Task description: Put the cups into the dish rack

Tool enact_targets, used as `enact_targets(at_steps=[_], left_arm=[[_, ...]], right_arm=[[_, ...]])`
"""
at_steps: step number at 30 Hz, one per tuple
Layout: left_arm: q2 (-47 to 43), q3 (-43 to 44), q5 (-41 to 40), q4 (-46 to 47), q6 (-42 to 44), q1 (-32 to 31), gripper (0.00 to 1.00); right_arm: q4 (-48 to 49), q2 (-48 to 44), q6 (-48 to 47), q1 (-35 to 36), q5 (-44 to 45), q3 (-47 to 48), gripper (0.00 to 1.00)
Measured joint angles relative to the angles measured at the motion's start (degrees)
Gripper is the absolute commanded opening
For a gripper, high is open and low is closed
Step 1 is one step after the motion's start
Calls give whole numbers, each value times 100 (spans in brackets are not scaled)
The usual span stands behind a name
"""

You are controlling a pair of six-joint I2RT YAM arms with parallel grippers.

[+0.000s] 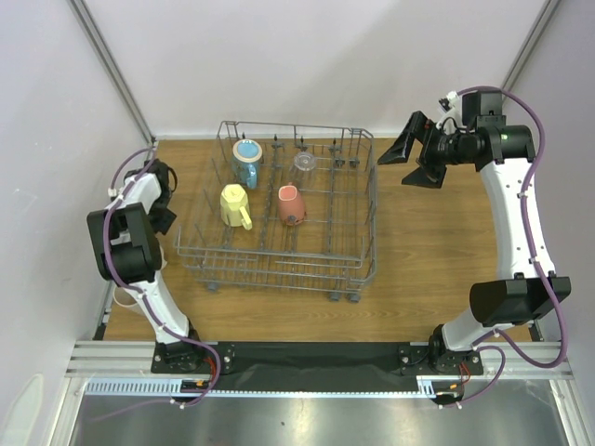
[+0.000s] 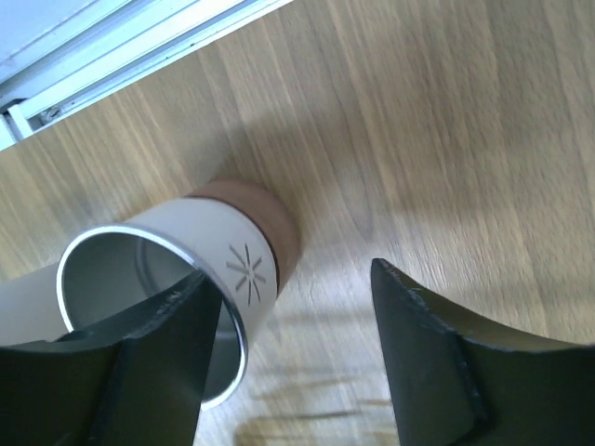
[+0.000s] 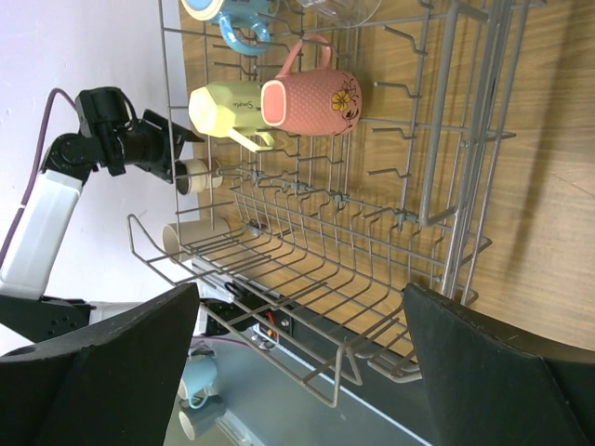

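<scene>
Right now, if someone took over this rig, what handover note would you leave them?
Left gripper: open, low over the table left of the dish rack, one finger at the mouth of the cream-and-brown cup, which stands upright; not gripped.
Right gripper: open, empty, off to the rack's right.
Done: blue cup, yellow mug, pink mug and clear glass are in the rack.
Left: the cream-and-brown cup and a beige cup, both on the table at the rack's left side.
</scene>
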Motion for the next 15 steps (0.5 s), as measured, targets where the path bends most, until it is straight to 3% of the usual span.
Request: enact_targets(at_steps=[2,9,10,15], left_arm=[[35,-39,28,83,13,61,58],[247,-81,136,234,146,103,42],[260,-81,142,247,157,103,31],[264,-76,162,188,205,103,3]], right_arm=[[22,0,28,0,0,-39,100],[76,0,133,50,44,-149,100],[83,0,151,66,46,-155,100],[90,-7,192,109,63,-166,100]])
